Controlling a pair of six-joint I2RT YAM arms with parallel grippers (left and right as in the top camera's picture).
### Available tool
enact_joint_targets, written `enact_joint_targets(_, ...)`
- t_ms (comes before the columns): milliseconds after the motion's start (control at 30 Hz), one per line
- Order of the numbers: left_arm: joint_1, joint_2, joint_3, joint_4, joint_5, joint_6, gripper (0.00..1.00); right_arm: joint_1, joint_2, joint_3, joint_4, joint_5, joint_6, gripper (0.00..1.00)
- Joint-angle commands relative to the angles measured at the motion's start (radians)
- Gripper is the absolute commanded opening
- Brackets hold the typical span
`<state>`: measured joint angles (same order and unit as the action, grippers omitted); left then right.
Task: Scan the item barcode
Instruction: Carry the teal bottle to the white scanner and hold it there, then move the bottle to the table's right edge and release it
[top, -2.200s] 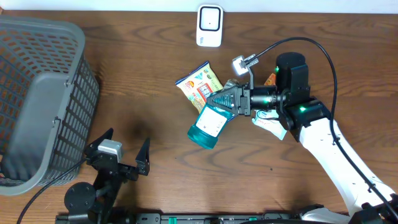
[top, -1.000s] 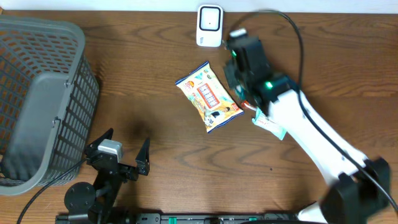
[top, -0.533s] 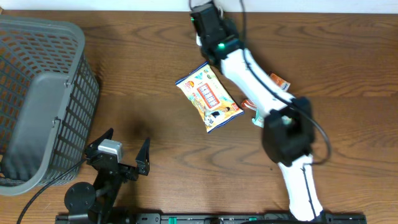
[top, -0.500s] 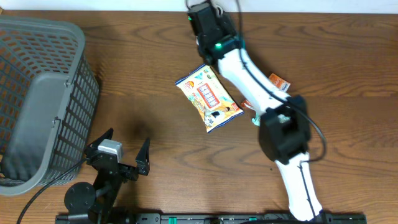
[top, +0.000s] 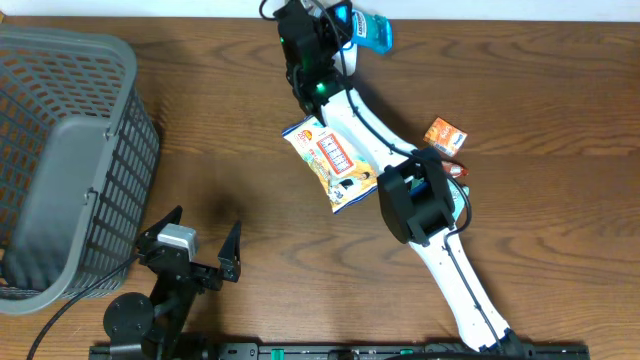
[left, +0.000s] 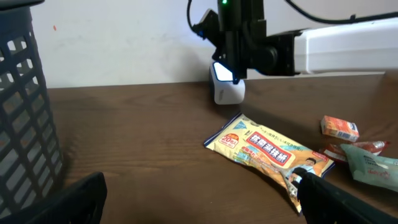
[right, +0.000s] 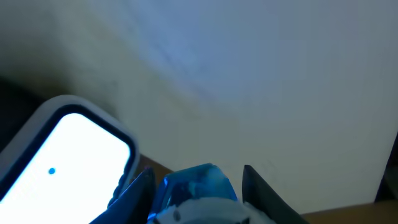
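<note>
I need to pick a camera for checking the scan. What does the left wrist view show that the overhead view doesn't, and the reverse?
Only the left wrist view: the white scanner, its face lit; from above the arm covers it. Only the overhead view: the blue bottle held in the right gripper. Both: the snack packet, the small orange box and the grey basket.

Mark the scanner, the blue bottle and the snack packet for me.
scanner (left: 229, 93): left wrist view, white lower body.
blue bottle (top: 370, 31): overhead view, its blue body.
snack packet (top: 336, 164): overhead view, middle of printed front.
</note>
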<state>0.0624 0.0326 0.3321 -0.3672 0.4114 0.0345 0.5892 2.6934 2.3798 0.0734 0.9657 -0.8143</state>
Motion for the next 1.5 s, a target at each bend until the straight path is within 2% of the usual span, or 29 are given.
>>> enact_joint_targets(0,-0.004,-0.002,0.005,0.001,-0.005,0.014,0.98,0.030,-0.008,0.047,0.025,0.023,-0.059,0.18)
enact_joint_targets(233,-0.004,-0.002,0.005,0.001,-0.005,0.014,0.98,0.035,-0.023,0.047,0.001,0.088,-0.077,0.18)
enact_joint_targets(367,-0.004,-0.002,0.005,0.001,-0.005,0.014,0.98,0.005,-0.073,0.046,-0.090,0.170,-0.037,0.17)
enact_joint_targets(467,-0.004,-0.002,0.005,0.001,-0.005,0.014,0.98,-0.047,-0.123,0.046,-0.212,0.222,0.049,0.16)
enact_joint_targets(500,-0.004,-0.002,0.005,0.001,-0.005,0.014,0.98,-0.090,-0.154,0.046,-0.337,0.237,0.125,0.16)
enact_joint_targets(700,-0.004,-0.002,0.005,0.001,-0.005,0.014,0.98,-0.238,-0.195,0.046,-0.690,0.229,0.400,0.15)
enact_joint_targets(867,-0.004,-0.002,0.005,0.001,-0.005,0.014,0.98,-0.394,-0.195,0.043,-0.940,0.109,0.614,0.13)
enact_joint_targets(933,-0.004,-0.002,0.005,0.001,-0.005,0.014,0.98,-0.467,-0.195,0.027,-0.990,0.061,0.655,0.12)
enact_joint_targets(1133,-0.004,-0.002,0.005,0.001,-0.005,0.014,0.98,-0.671,-0.195,-0.092,-0.996,-0.030,0.668,0.13)
enact_joint_targets(1467,-0.004,-0.002,0.005,0.001,-0.005,0.014,0.98,-0.984,-0.195,-0.311,-0.893,-0.051,0.685,0.16)
